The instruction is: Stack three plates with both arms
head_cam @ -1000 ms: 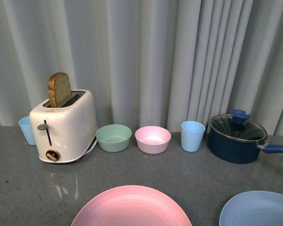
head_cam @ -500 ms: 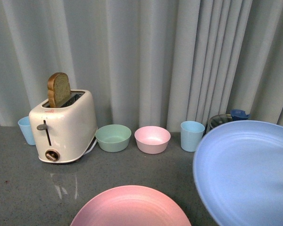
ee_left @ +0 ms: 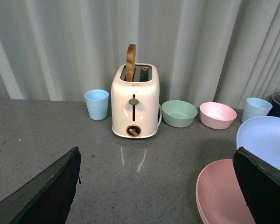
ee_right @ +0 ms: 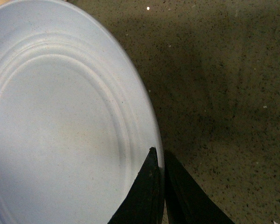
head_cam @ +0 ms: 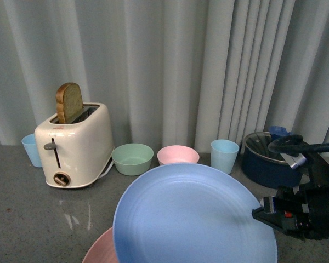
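While the right gripper (head_cam: 257, 213) pinches the right-hand rim of the light blue plate (head_cam: 192, 219), that plate hangs over the near edge of the grey counter (head_cam: 22, 213), about midway along it, its face tipped slightly toward the front camera. It covers most of the pink plate (head_cam: 98, 251), which lies flat at the near edge with only a sliver showing at the blue plate's left. Whether the two plates touch cannot be told.

In the right wrist view the two black jaws are pressed together on the blue plate's rim, one on either side of it, with speckled counter beyond.

In the left wrist view the left gripper (ee_left: 157, 149) has its jaws spread wide apart with nothing between them; it is near the front left corner of the counter, looking toward the far edge.

Along the far edge, from left corner to right corner, stand a blue cup (head_cam: 30, 149), a cream toaster (head_cam: 77, 145) with a slice of bread (head_cam: 69, 102) poking up from one slot, a green bowl (head_cam: 132, 159), a pink bowl (head_cam: 178, 154) partly hidden behind the raised plate, a second blue cup (head_cam: 225, 155), and a dark blue pot (head_cam: 266, 164) with a glass lid. A pale pleated curtain (head_cam: 170, 66) hangs behind the counter.
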You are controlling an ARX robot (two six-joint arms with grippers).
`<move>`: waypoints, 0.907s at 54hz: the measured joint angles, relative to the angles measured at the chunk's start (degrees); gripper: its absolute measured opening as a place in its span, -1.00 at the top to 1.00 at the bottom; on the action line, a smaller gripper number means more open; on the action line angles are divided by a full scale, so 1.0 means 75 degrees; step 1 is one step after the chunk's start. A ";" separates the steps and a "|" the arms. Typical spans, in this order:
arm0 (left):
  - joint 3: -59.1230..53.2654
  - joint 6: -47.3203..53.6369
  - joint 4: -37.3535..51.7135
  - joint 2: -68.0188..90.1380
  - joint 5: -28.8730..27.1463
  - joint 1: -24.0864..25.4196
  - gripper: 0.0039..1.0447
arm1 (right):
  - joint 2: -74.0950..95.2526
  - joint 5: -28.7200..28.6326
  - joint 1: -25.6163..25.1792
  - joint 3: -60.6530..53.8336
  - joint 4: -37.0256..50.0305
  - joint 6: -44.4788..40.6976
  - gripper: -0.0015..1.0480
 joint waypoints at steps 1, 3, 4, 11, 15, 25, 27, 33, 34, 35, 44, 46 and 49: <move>0.0000 0.0000 0.0000 0.0000 0.0000 0.0000 -0.87 | 0.0026 0.0000 0.0015 0.0035 -0.0006 0.0017 0.94; 0.0000 0.0000 0.0000 0.0000 0.0000 0.0000 -0.87 | 0.0067 0.0000 0.0047 0.0111 -0.0058 0.0023 0.94; 0.0000 0.0000 0.0000 0.0000 0.0000 0.0000 -0.87 | 0.0076 0.0003 0.0064 0.0154 -0.0111 0.0020 0.94; 0.0000 0.0000 0.0000 0.0000 0.0000 0.0000 -0.87 | 0.0163 0.0026 0.0204 0.0326 -0.0367 -0.0055 0.94; 0.0000 0.0000 0.0000 0.0000 0.0000 0.0000 -0.87 | 0.0283 0.0169 0.0353 0.0396 -0.0458 -0.0201 0.94; 0.0000 0.0000 0.0000 0.0000 0.0000 0.0003 -0.87 | 0.0618 0.0344 0.0656 0.0455 -0.0539 -0.0414 0.94; 0.0000 0.0000 0.0000 0.0000 0.0000 0.0003 -0.87 | 0.0662 0.0335 0.0688 0.0469 -0.0533 -0.0417 0.94; 0.0000 0.0000 0.0000 0.0000 0.0000 0.0000 -0.87 | 0.0737 0.0332 0.0801 0.0565 -0.0530 -0.0487 0.94; 0.0000 0.0003 0.0000 0.0000 0.0000 0.0000 -0.87 | 0.0755 0.0335 0.0825 0.0595 -0.0530 -0.0507 0.94; 0.0000 0.0000 0.0000 0.0000 0.0000 0.0003 -0.87 | 0.0764 0.0335 0.0839 0.0615 -0.0530 -0.0504 0.94; 0.0000 0.0000 0.0000 0.0000 0.0000 0.0003 -0.87 | 0.0915 0.0382 0.0941 0.0813 -0.0577 -0.0507 0.94; 0.0000 0.0000 0.0000 0.0000 0.0000 0.0003 -0.87 | 0.0938 0.0420 0.0970 0.0833 -0.0595 -0.0516 0.94; 0.0000 0.0000 0.0000 0.0000 0.0000 0.0000 -0.87 | 0.1005 0.0548 0.1026 0.0866 -0.0603 -0.0536 0.94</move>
